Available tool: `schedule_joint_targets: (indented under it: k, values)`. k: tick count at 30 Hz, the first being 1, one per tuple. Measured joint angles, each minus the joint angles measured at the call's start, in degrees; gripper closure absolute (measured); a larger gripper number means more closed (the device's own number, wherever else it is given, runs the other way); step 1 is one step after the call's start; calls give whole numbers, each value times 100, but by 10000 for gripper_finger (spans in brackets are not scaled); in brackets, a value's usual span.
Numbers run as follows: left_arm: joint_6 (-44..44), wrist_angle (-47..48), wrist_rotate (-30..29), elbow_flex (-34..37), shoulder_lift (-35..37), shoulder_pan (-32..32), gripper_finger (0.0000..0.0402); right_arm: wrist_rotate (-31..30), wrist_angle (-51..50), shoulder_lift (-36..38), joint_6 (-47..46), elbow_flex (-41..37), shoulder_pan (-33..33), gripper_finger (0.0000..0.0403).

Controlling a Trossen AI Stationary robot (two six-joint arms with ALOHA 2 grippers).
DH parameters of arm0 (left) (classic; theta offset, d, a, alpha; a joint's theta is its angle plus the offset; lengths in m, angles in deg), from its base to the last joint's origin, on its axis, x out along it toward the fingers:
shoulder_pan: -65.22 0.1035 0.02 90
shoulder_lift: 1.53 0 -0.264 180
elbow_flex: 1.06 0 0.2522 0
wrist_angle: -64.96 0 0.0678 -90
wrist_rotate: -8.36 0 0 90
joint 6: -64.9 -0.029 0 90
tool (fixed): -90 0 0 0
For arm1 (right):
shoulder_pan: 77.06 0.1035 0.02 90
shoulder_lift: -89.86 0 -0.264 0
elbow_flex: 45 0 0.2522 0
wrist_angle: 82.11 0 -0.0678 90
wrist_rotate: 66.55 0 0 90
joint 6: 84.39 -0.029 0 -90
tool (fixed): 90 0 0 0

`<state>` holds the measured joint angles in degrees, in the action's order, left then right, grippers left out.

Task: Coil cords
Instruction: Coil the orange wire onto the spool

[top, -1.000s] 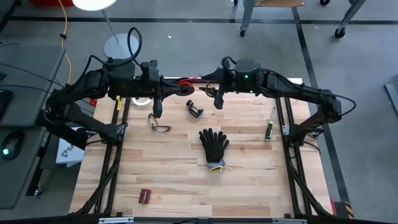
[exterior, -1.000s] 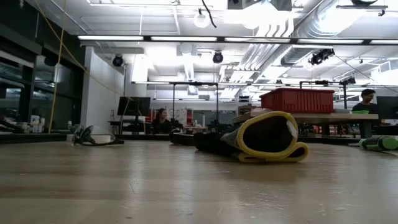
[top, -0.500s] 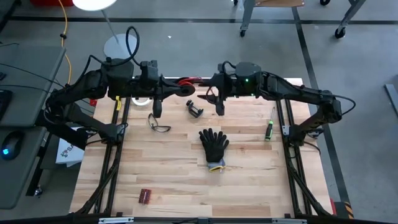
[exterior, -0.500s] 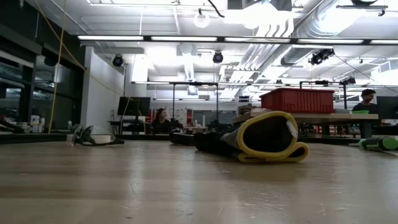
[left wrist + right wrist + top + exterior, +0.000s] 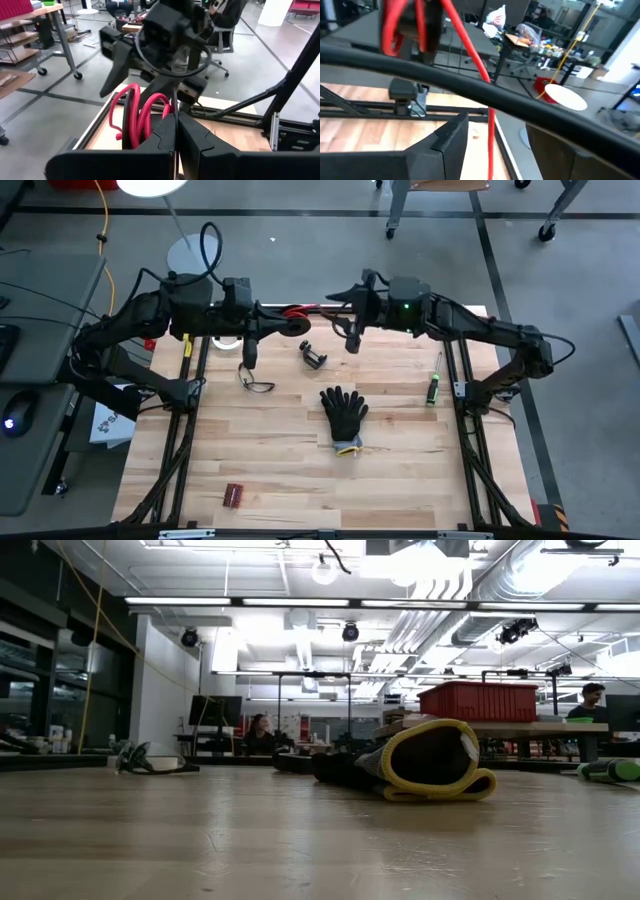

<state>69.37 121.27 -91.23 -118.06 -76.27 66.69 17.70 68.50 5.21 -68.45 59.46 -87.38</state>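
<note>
High view, far edge of the table (image 5: pixel 300 480), midway between left and right: lifted above it, the black spool (image 5: pixel 303 323) with the red cord (image 5: pixel 145 112) looped round it. Pinched, apparently by its thin rim, in the clenched left gripper (image 5: pixel 176 132). Faced from the right by the right gripper (image 5: pixel 345 312), part open and grasping nothing, with a loose red strand running out of the coil towards it. Cannot tell from any view whether that strand touches a finger. Nothing of either gripper in the low view, only the glove (image 5: pixel 430 772) lying in front.

Judged as the step in hand: catching the free strand so as to wind it onto the spool.

To do it well:
- Hold the left grip firm and the spool steady; a rim pinch probably slips if tugged sideways.
- Bring the right jaws around the strand near the spool, not out at its tail, and shut only once the red line sits squarely between the fingers.
- Lay each turn beside the last under light tension; avoid pulling hard enough to drag loops off.
- Stay high, clear of the clamp (image 5: pixel 313 357) and safety glasses (image 5: pixel 255 380) on the boards just nearer.
</note>
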Motion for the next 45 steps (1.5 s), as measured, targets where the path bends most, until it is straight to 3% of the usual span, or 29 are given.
schedule_joint_targets:
  k: [5, 19, 27, 37, 43, 45]
  values:
    - [46, -79, 7, 0, -4, 0, 401, 275, -31, -85, -188, 0, -96, 210]
    - [0, -213, 125, 0, 52, 0, 401, 175, -195, -287, -345, -2, -281, 216]
    - [12, -175, -14, 1, 128, 0, 401, 177, -347, -279, -403, -2, -241, 268]
    - [39, -171, -17, 0, 155, 0, 401, -13, -301, -274, -498, -2, -239, 305]
    - [22, -56, -185, 0, 169, 0, 401, -29, -328, -272, -604, -2, -180, 389]
    - [25, 90, -300, 0, 203, 0, 401, -82, -431, -272, -721, -2, -120, 395]
